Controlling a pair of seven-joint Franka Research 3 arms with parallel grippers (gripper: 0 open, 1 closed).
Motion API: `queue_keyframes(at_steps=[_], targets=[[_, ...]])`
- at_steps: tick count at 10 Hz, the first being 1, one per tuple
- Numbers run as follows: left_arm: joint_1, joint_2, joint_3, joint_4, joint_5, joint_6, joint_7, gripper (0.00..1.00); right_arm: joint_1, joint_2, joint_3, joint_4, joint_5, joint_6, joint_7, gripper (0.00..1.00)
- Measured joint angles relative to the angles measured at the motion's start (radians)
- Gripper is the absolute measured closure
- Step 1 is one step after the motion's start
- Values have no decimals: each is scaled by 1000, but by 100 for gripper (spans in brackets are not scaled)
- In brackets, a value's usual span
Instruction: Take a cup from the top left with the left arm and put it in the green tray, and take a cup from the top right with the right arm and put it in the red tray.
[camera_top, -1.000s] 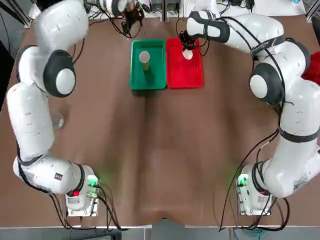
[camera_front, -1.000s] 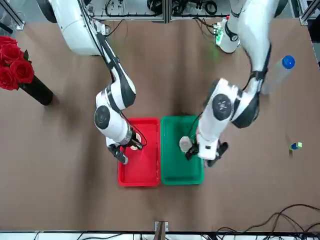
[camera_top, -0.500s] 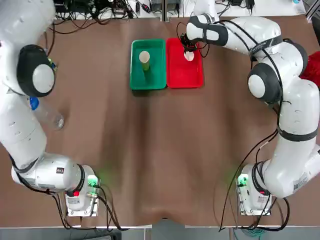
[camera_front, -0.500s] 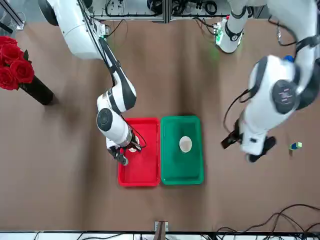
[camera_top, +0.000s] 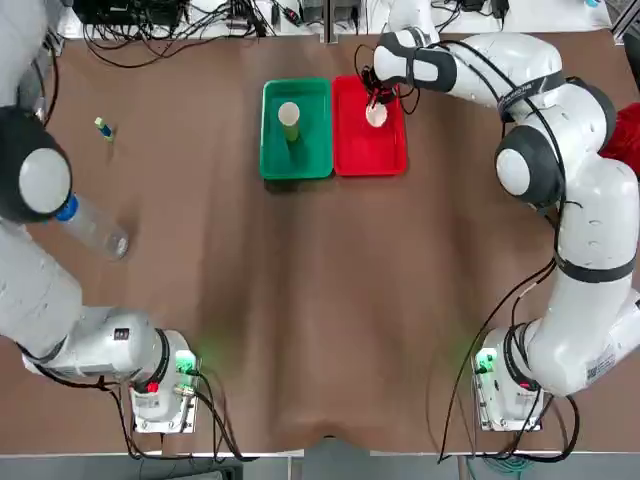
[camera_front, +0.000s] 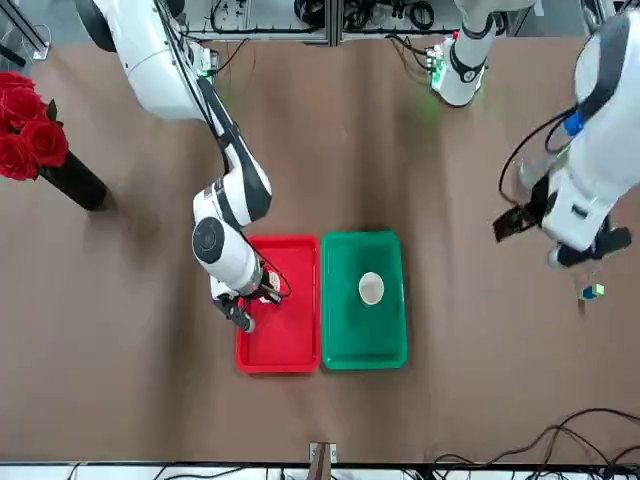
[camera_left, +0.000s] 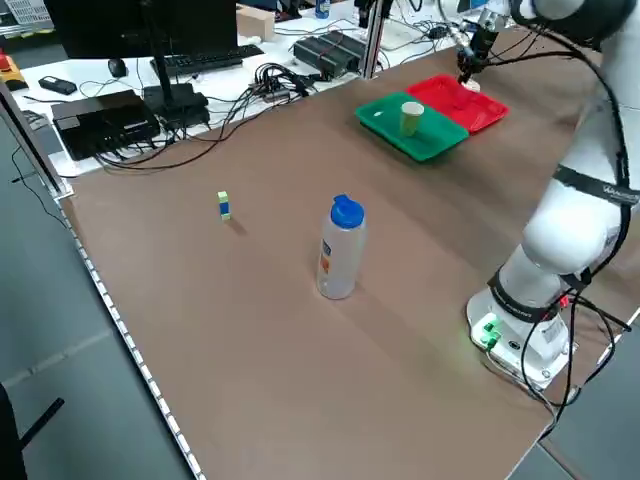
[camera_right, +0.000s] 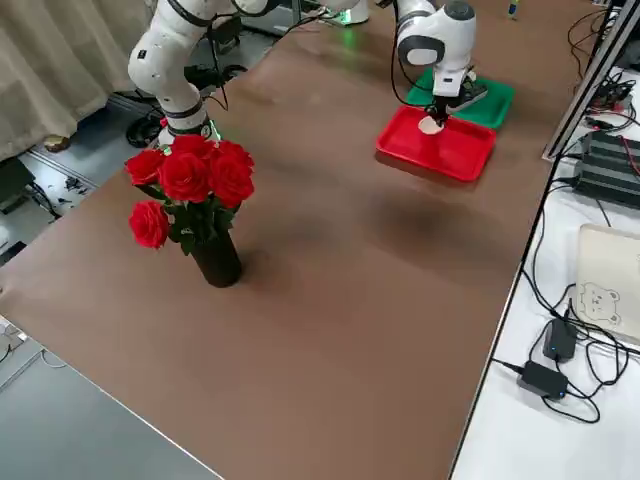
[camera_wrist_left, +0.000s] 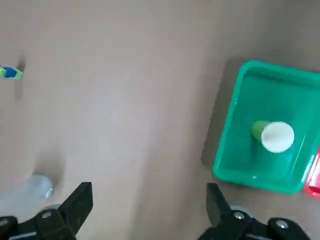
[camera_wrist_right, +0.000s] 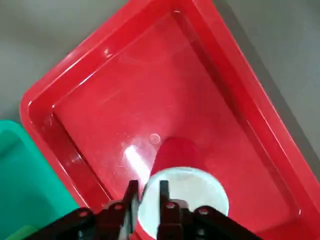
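The olive-green cup (camera_top: 289, 118) stands upright in the green tray (camera_top: 312, 156), free of any gripper. My left gripper (camera_front: 556, 238) hangs open high over the table well to the left of that tray; in the left wrist view its fingers (camera_wrist_left: 77, 200) are spread wide, with the olive-green cup (camera_wrist_left: 274, 135) far off. The red cup (camera_top: 376, 113) is in the far half of the red tray (camera_top: 375, 155). My right gripper (camera_wrist_right: 147, 192) has let go of the red cup (camera_wrist_right: 177, 175) at its rim, fingers (camera_wrist_right: 131, 192) slightly open.
A clear bottle with a blue cap (camera_top: 90, 225) stands on the left side of the table, with a small green-blue block (camera_top: 103, 127) beyond it. A vase of red roses (camera_front: 30, 135) stands at the robot's right. Cables run along the far edge.
My left arm has swung away from the green tray toward the table's left, leaving the olive-green cup standing there. My right gripper has stayed at the red cup in the red tray.
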Motion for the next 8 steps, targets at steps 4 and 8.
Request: queue_keyframes(at_steps=[4, 8], targets=[[1, -107, 9, -70, -1, -13, 110, 0, 8, 0, 4, 4, -1, 0, 0, 10], [24, -103, 10, -78, -5, -33, 168, 0, 5, -21, -2, 124, -2, -223, 0, 0]])
